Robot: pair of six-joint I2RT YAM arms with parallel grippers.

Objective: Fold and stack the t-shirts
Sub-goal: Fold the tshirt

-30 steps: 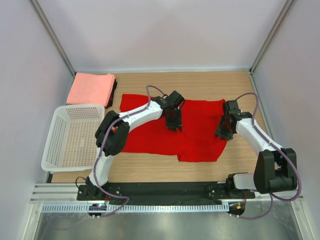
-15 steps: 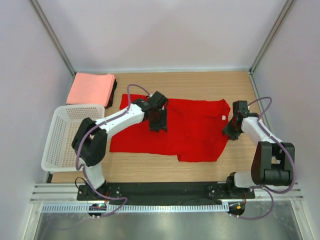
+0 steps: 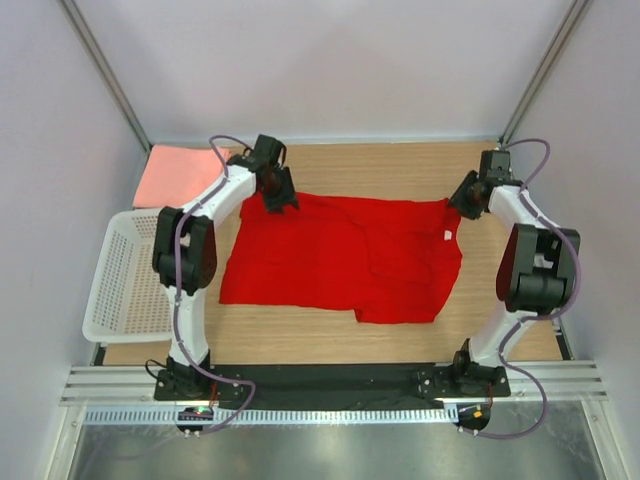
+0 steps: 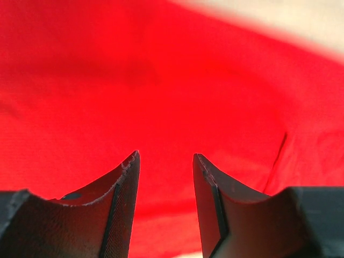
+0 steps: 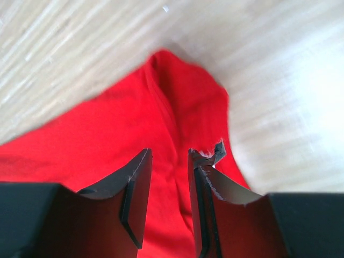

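Top view: red t-shirt lies spread on the table, between the two grippers. The left gripper sits over its far left corner, the right gripper over its far right corner. Most of the cloth lies on the near side of both. The pink folded shirts are left of the left gripper, and the left arm crosses their right edge. The white mesh basket is near-left of it, clear of the red cloth.

Versus a second ago: the left gripper was over the middle of the shirt, the right gripper at its right edge. Now both are out at the far corners and the shirt is spread about as before. The pink stack was fully in view then.

A small white tag sits on the cloth just near-side of the right gripper. No text readable.

Left wrist: left gripper has let go, jaws apart, nothing between them. Red t-shirt fills the view under the tips.

Right wrist: right gripper jaws parted a little, no cloth pinched. Red t-shirt corner lies creased below and ahead of the tips, with bare table beyond. The right fingertip looks frayed.
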